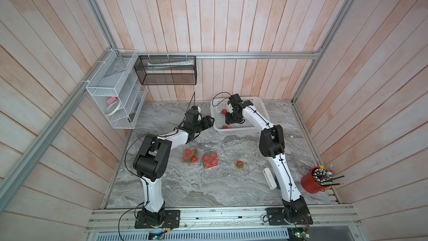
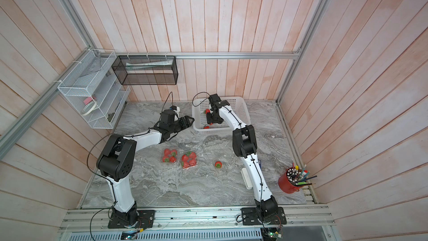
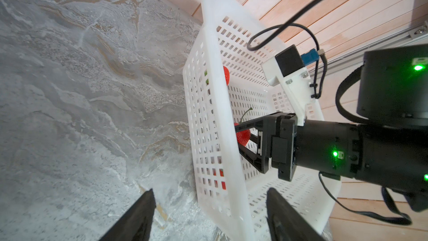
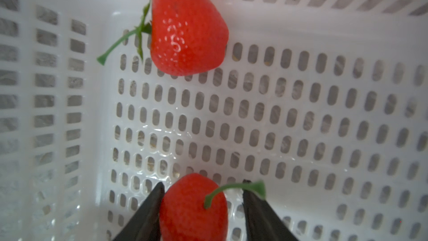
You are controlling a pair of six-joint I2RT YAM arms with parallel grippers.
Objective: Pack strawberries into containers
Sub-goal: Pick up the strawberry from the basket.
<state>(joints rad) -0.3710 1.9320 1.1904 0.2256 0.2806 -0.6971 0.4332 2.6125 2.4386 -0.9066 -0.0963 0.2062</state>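
Strawberry [image 4: 192, 209] dead between fingers of right gripper [image 4: 203, 183], stem up; one finger touching, maybe gap at other, can't tell if clamped. Left gripper [image 3: 209, 190] spread wide, outside basket [image 3: 208, 19].

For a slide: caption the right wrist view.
Right gripper straddles one strawberry in the white basket; another strawberry lies beyond.

The left arm [image 1: 151, 188] and right arm [image 1: 281, 181] share glossy white link shells and bulky matte black joint housings. A thin black cable [image 1: 285, 172] is clipped along each shell, up from a black, silver-screwed base plate [image 1: 172, 215]. Farthest from that plate, the left hand [image 3: 209, 190] has black tapered fingers [image 3: 139, 214]; green lights [image 3: 335, 153] dot the right wrist housing.
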